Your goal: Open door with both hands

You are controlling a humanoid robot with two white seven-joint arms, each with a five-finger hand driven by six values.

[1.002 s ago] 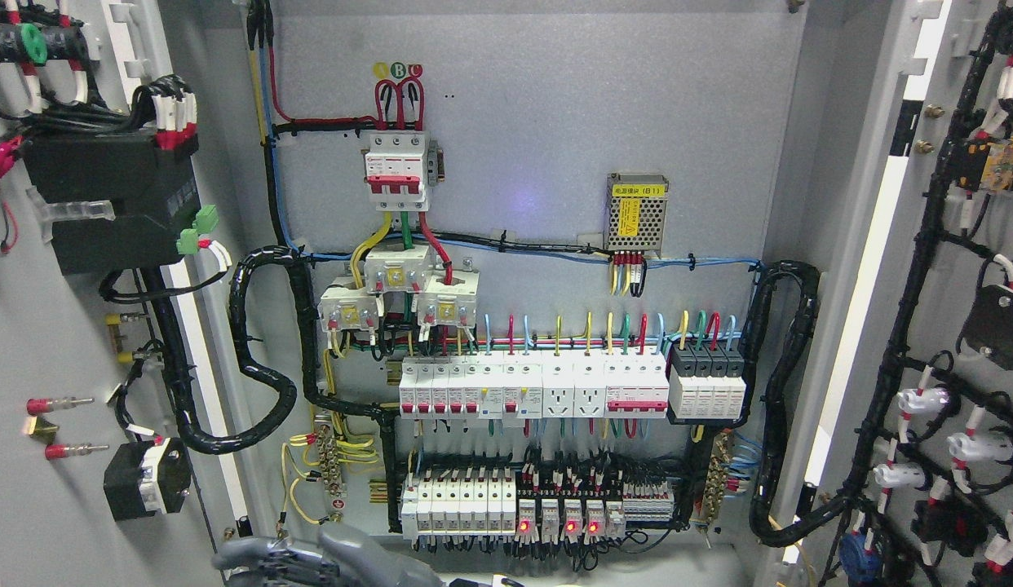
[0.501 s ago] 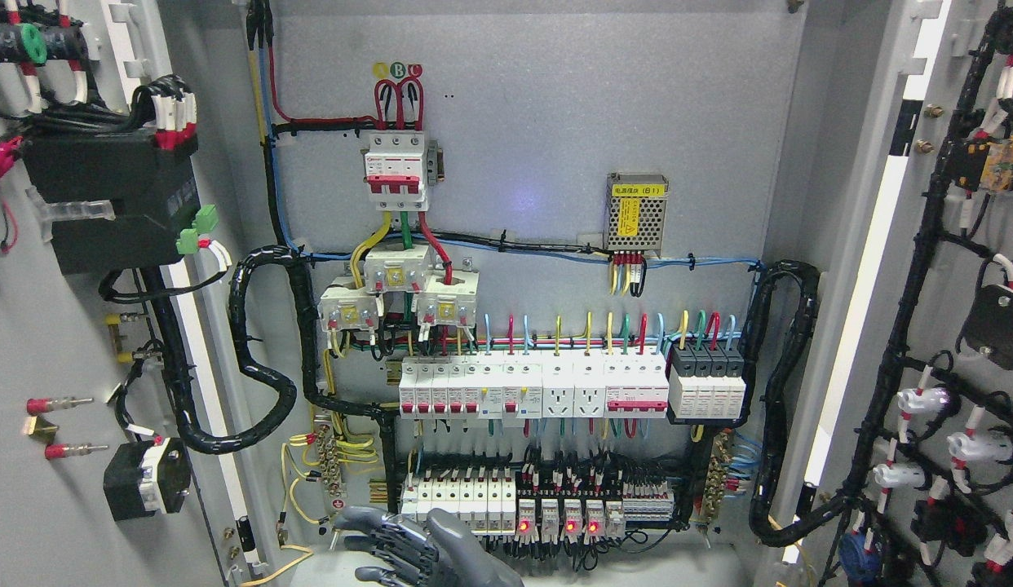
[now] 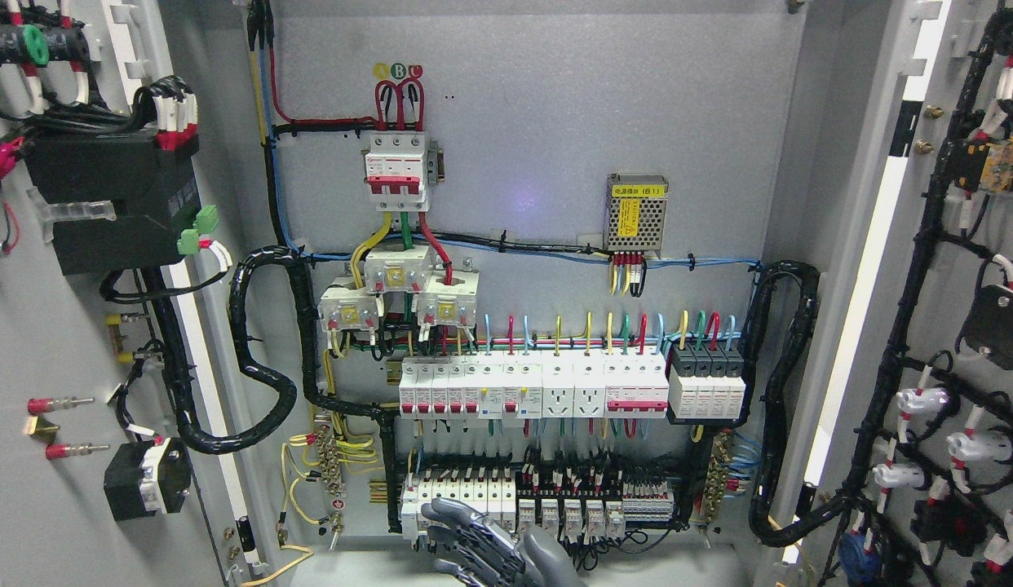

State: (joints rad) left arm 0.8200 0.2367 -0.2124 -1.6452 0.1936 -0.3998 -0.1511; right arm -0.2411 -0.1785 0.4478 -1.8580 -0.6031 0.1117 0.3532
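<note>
Both doors, the left door and the right door, stand wide open, so the opening looks done; a hand with spread, empty fingers hovers before the breakers and should withdraw carefully.

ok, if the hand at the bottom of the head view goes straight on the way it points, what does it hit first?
Most likely the lower row of white breakers. The hand points up and left, and already overlaps that row in the picture. Depth is unclear, so it may be short of them.
</note>
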